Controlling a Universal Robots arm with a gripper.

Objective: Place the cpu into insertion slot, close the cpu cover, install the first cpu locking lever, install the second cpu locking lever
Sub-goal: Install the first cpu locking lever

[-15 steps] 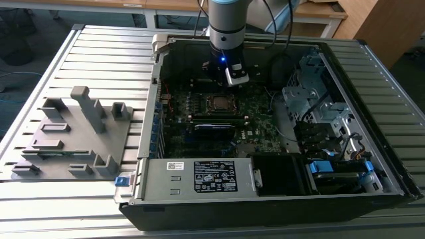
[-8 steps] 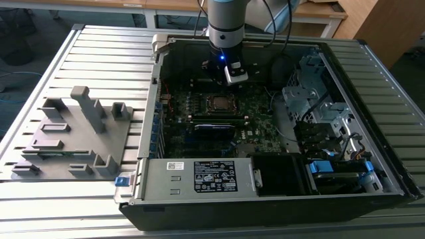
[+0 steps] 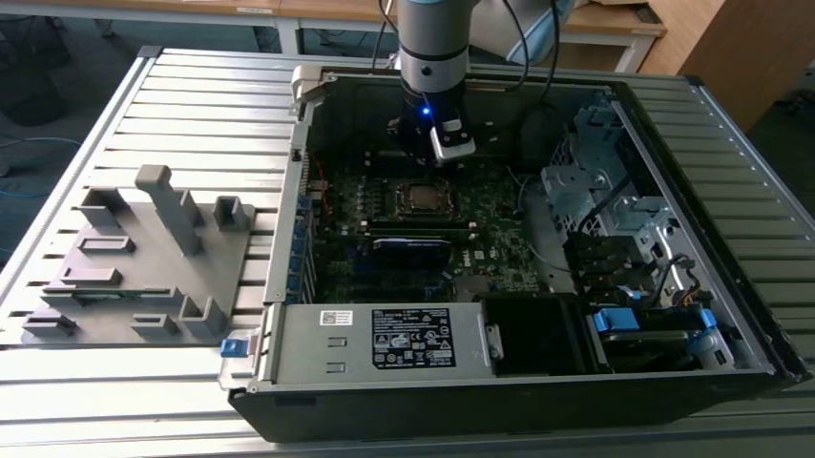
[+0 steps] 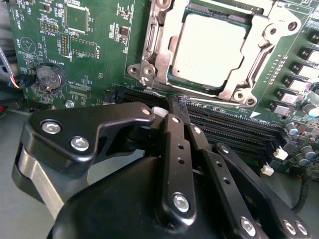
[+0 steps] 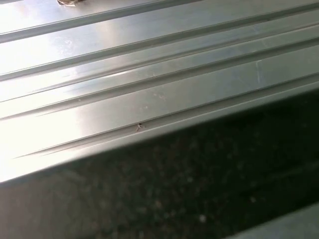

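So the big open black computer case point(image 3: 510, 410) lies on its side on the ribbed grey metal table point(image 3: 191, 105), and the green motherboard point(image 3: 497, 239) fills its floor. The small square dark insertion slot point(image 3: 421, 198) sits about mid-board, and in the second wrist view the flat silvery-grey square cpu point(image 4: 209, 47) is seated in it. The thin silvery cpu cover point(image 4: 158, 47) is folded down flat around the cpu like a frame. I can't tell whether the thin silvery wire lever point(image 4: 219, 101) along the slot's near edge is hooked. The black two-finger gripper point(image 4: 175, 102) hangs just beside that edge, above the long black memory slots point(image 4: 234, 130). It's clenched, tips pressed together with nothing visibly pinched. A round silver coin battery point(image 4: 50, 77) sits well off to the side. In the exterior view the gripper point(image 3: 440, 148) hovers just behind the slot. A boxy silver power supply point(image 3: 305, 334) takes the case's near end and a grey metal drive cage point(image 3: 598, 191) stands on the exterior view's right. Outside the case, on the exterior view's left, a grey plastic fixture point(image 3: 140, 258) with upright posts sits on the table point(image 5: 149, 74).
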